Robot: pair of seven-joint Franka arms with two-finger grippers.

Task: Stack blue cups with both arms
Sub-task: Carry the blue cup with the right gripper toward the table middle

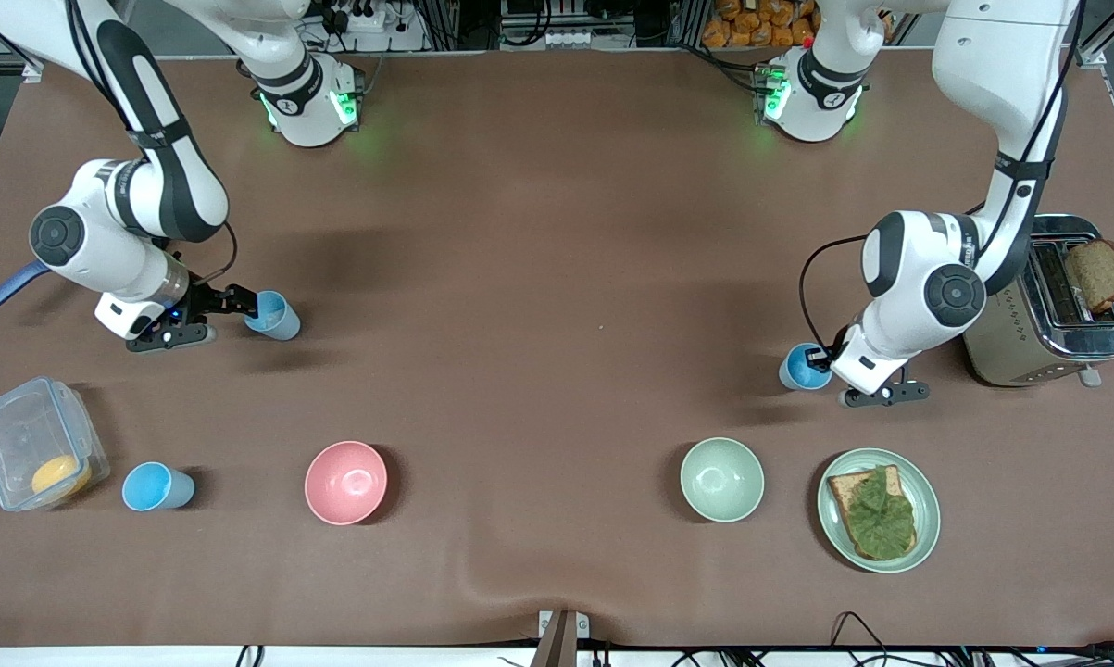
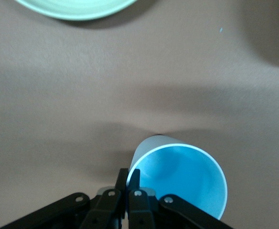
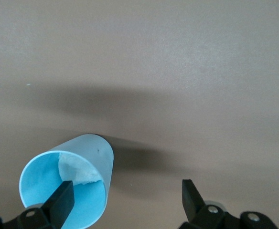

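Note:
Three blue cups show in the front view. One blue cup (image 1: 277,317) stands toward the right arm's end; my right gripper (image 1: 242,304) is open around its wall. In the right wrist view one finger (image 3: 63,200) is inside this cup (image 3: 89,152), the other outside, with the gripper (image 3: 126,198) straddling the rim. A second blue cup (image 1: 803,367) stands toward the left arm's end; my left gripper (image 1: 825,357) is shut on its rim. The left wrist view shows the gripper (image 2: 128,174) pinching this cup's (image 2: 182,176) edge. A third blue cup (image 1: 154,486) stands alone, nearer the camera.
A pink bowl (image 1: 345,482) and a pale green bowl (image 1: 721,479) sit near the camera; the green plate's rim shows in the left wrist view (image 2: 77,7). A plate with bread and lettuce (image 1: 927,500), a toaster (image 1: 1010,352) and a clear container (image 1: 10,435) stand at the table's ends.

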